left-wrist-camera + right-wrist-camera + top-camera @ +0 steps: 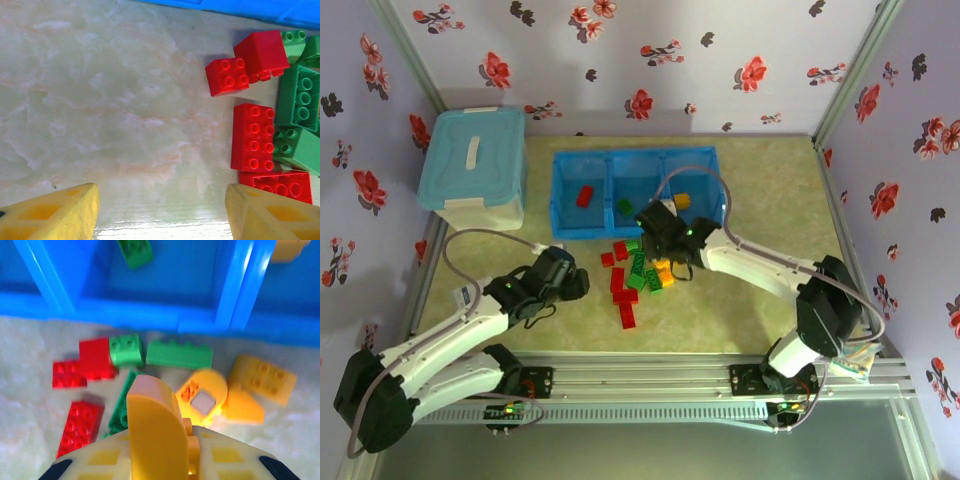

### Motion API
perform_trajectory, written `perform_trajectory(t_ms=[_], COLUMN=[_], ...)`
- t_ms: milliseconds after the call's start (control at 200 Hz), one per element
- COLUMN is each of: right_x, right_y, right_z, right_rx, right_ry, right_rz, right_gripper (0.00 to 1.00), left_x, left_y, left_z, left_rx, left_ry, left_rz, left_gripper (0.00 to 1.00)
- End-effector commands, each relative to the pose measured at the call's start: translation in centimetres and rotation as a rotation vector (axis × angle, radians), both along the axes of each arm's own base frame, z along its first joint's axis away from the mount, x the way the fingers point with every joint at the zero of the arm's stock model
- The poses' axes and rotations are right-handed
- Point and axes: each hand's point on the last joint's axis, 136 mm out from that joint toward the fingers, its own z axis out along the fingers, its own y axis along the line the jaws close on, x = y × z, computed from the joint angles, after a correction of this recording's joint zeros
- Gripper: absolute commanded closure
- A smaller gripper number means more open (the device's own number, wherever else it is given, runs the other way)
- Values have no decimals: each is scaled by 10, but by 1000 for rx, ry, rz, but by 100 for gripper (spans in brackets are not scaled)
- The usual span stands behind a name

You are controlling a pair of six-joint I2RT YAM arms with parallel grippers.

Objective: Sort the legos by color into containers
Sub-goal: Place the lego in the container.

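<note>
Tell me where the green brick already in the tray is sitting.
Top view: the green brick lies in the middle compartment of the tray, with the red brick one compartment left and the yellow brick one compartment right.

Counter (740, 300) bare right of and nearer than lego pile (638, 272). Left claw (160, 215) gapes over bare counter, red bricks (252, 137) just right. Pile crowds tray (560, 232) front wall. Right claw (665, 258), clamping yellow brick (150, 425), hangs over pile. Box (475, 165) blocks far-left corner.
</note>
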Motion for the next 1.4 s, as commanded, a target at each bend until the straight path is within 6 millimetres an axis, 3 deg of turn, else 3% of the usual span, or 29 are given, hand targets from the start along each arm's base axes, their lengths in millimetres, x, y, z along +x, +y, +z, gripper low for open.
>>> perform_trajectory(t_ms=[0, 245, 375, 525, 645, 815, 925, 1030, 1160, 1340, 1390], right_x=[23, 71, 84, 90, 102, 126, 137, 144, 150, 159, 161], right_y=[3, 21, 32, 33, 9, -58, -97, -117, -121, -118, -118], right_z=[4, 0, -5, 7, 38, 69, 53, 23, -1, -11, -13], right_rx=[-78, -103, -108, -107, -152, -141, -123, -82, -99, -110, -115], right_ry=[5, 30, 40, 14, -70, -111, -68, 4, 46, 51, 53], right_rz=[61, 78, 90, 80, 28, -117, -191, -228, -228, -225, -224], right_gripper=[80, 81, 81, 87, 87, 86, 84, 83, 84, 84, 75], left_x=[-8, -16, -19, -21, -20, -17, -15, -14, -17, -23, -25], left_y=[3, 9, 13, 17, 17, 11, 1, -13, -32, -58, -65], left_z=[-2, 0, -1, 0, 0, 2, 2, 2, -3, -11, -14], left_rx=[-17, -32, -35, -32, -33, -19, -23, -38, -40, -27, -24], left_ry=[10, 2, -1, -9, -18, -14, -6, -4, 15, 40, 48], left_rz=[10, 13, 18, 22, 18, -4, -26, -55, -88, -129, -139], left_gripper=[33, 33, 33, 33, 33, 33, 33, 32, 32, 32, 32])
